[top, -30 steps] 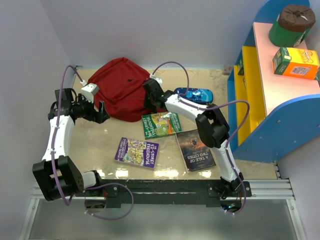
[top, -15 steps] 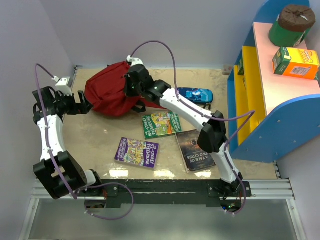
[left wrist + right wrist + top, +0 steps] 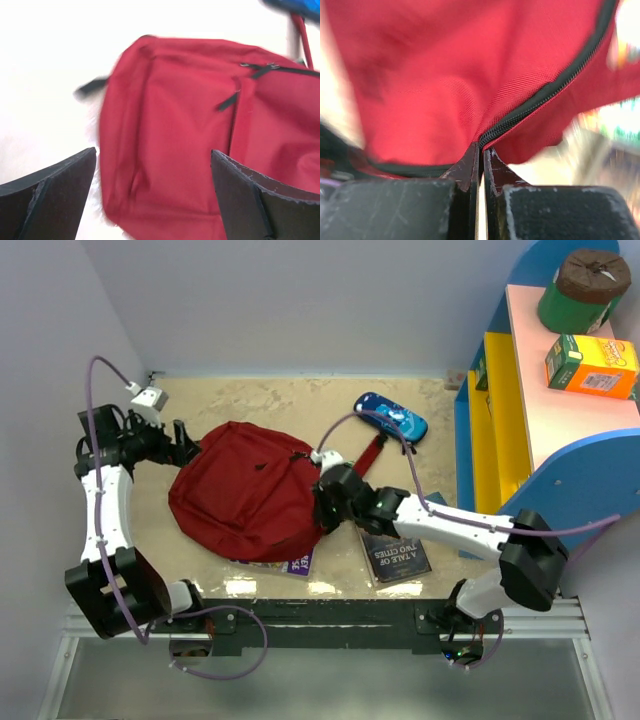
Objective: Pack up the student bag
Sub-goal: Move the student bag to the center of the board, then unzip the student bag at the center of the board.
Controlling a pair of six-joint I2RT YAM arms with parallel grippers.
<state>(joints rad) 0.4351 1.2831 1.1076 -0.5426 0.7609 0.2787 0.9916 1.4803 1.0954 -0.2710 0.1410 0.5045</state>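
The student bag (image 3: 250,505) is a rounded dark-red backpack lying flat in the middle left of the table. Its black zipper (image 3: 555,82) runs along the edge. My right gripper (image 3: 322,512) is at the bag's right edge. In the right wrist view this gripper (image 3: 481,150) is shut on the red fabric right at the zipper seam. My left gripper (image 3: 192,450) stands open just off the bag's far left edge. In the left wrist view its fingers (image 3: 50,195) spread wide over the bag (image 3: 200,125) and hold nothing.
A blue pencil case (image 3: 391,416) lies at the back right, with a red strap (image 3: 372,453) of the bag trailing toward it. A dark book (image 3: 395,555) lies right of the bag, and a purple book (image 3: 296,564) pokes out from under it. A blue and yellow shelf (image 3: 520,440) stands at the right.
The right gripper has pulled the bag from the back of the table toward the near side, over the books; the green book is now partly covered. The left gripper stays open by the bag's left edge.
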